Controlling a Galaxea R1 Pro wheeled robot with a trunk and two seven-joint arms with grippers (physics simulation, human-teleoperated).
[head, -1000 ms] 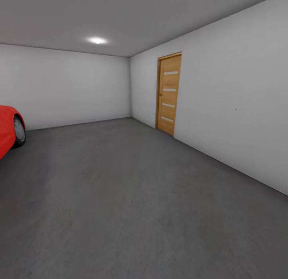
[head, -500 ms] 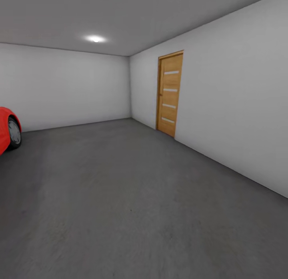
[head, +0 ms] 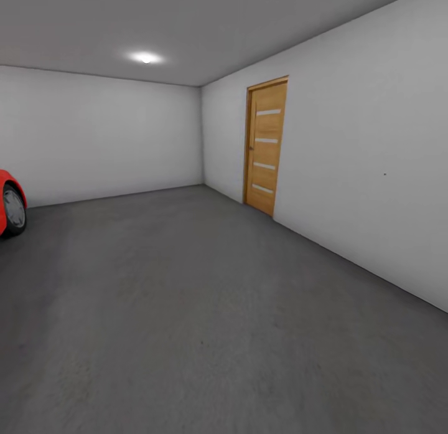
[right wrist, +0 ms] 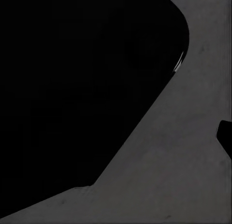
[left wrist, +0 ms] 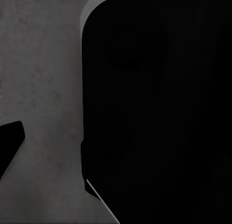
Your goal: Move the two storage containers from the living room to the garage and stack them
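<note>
Plain white walls (head: pixel 99 135) and a dark grey concrete floor (head: pixel 186 309) are seen from the head view: the garage. No writing, brand or label can be read on anything in it.

At the far left edge, the nose of a red car (head: pixel 5 200) is cut off by the frame, with one dark wheel (head: pixel 14 211) resting on the floor. Compared with a second ago, less of the car is seen, and it sits nearer the picture's edge. Above and further right, a ceiling light (head: pixel 145 58) glows as a soft white patch on the grey ceiling. At the right, a wooden door (head: pixel 266 146) with four pale horizontal strips is set in the side wall, shut, its foot meeting the floor. It appears slightly larger and further right than before. As the whole picture has shifted together, the change is read as movement of the camera, not of the things.

The storage containers are not seen in any picture, so their place cannot be told.

In the left wrist view, mottled concrete is seen beside a large black rounded shape (left wrist: pixel 154 108), and a small dark tip (left wrist: pixel 10 144) enters at one edge. In the right wrist view, a similar black mass (right wrist: pixel 77 89) stands over the floor, with a dark sliver (right wrist: pixel 225 135) at the edge. Whether either arm's jaws are spread or pressed together cannot be told.
</note>
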